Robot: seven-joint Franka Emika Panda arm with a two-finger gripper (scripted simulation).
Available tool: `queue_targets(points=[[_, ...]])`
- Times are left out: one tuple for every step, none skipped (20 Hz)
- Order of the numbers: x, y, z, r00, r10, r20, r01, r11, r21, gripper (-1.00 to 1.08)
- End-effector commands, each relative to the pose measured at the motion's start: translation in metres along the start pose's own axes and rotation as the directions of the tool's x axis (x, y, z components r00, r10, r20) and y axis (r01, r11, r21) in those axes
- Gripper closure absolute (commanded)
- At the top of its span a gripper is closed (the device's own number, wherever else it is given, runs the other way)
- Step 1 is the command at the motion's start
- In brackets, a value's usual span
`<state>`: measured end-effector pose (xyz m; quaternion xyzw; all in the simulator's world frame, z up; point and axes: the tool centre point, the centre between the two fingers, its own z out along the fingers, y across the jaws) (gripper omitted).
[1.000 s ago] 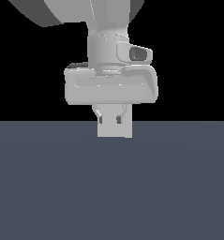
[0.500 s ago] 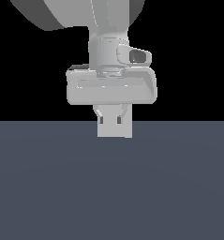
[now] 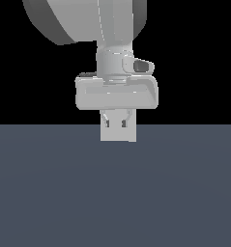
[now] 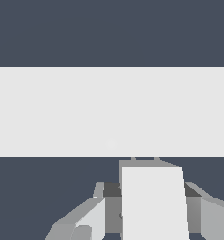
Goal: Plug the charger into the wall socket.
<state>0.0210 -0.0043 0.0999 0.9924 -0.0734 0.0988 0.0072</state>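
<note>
Dark floor (image 3: 49,193); pincer (image 4: 146,206) clamps charger (image 4: 153,201), prongs toward wall socket (image 4: 62,112).

Inventory by count. Robot arms: one, carrying one end effector (image 3: 116,124). End-effector fingers: two seen in the wrist view, one (image 4: 92,216) on each flank of the held item. Chargers: one (image 4: 153,201), a plain pale block. Prongs on that charger: two, short, side by side at its leading edge in the wrist view. Wall sockets: one (image 4: 111,111), which spans the full width of the wrist view as a flat light-grey face. Worktops: one (image 3: 115,193), dark slate-blue. Objects resting loose on the worktop in the exterior view: zero counted.
</note>
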Motion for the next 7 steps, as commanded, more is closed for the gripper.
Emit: queue_targets(points=[[0.0059,-0.0002,0.001,1.0,0.0,0.0,0.0,1.0,0.0,1.08],[0.0074,-0.0002,0.0013,1.0,0.0,0.0,0.0,1.0,0.0,1.08],[0.0085,-0.0002,0.0015,1.0,0.0,0.0,0.0,1.0,0.0,1.08],[0.0092,-0.0002,0.0016,1.0,0.0,0.0,0.0,1.0,0.0,1.08],[0.0096,-0.0003,0.0017,1.0,0.0,0.0,0.0,1.0,0.0,1.08],[0.0097,-0.0003,0.0017,1.0,0.0,0.0,0.0,1.0,0.0,1.08],[0.0096,-0.0003,0.0017,1.0,0.0,0.0,0.0,1.0,0.0,1.08]])
